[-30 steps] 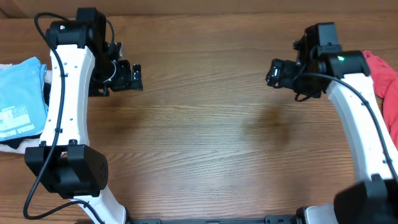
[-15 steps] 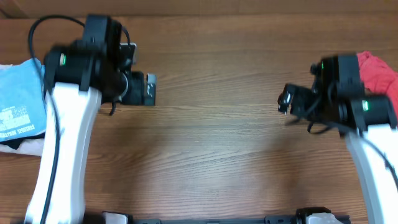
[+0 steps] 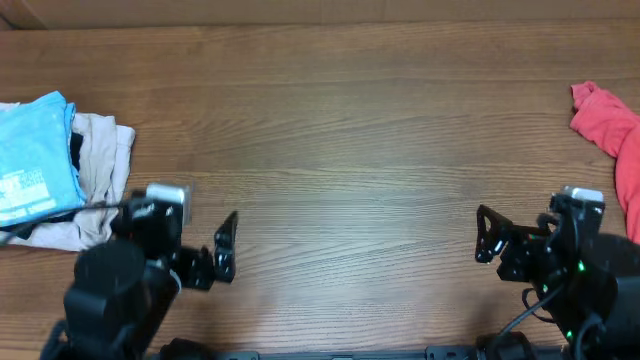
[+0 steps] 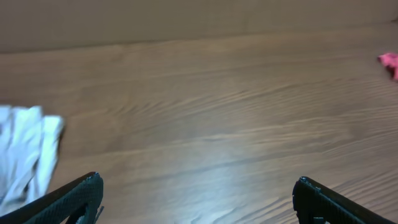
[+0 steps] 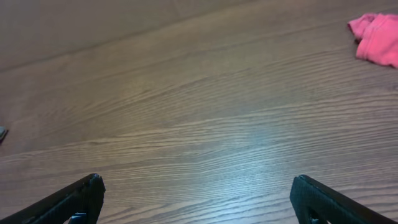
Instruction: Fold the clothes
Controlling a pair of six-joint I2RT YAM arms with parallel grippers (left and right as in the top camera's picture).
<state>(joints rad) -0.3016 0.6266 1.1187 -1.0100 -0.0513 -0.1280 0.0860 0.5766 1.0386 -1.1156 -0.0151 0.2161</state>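
The light sky-blue T-shirt [image 3: 35,155] lies folded at the far left of the table, on top of a beige garment [image 3: 100,165], white print showing on its near part. My left gripper [image 3: 228,248] is open and empty near the front edge, right of the stack. In the left wrist view its fingers [image 4: 198,196] are spread wide over bare wood, with pale cloth [image 4: 25,155] at the left edge. My right gripper [image 3: 485,235] is open and empty near the front right; its fingers [image 5: 196,196] are spread wide over bare wood.
A coral-red garment [image 3: 610,135] lies at the right edge of the table; it also shows in the right wrist view [image 5: 376,37] and as a sliver in the left wrist view [image 4: 389,62]. A dark garment edge [image 3: 25,233] peeks from under the stack.
Both arms have pulled back from the far half of the table to the front edge. Both grippers stay open and empty. The beige garment beside the blue shirt is now uncovered.
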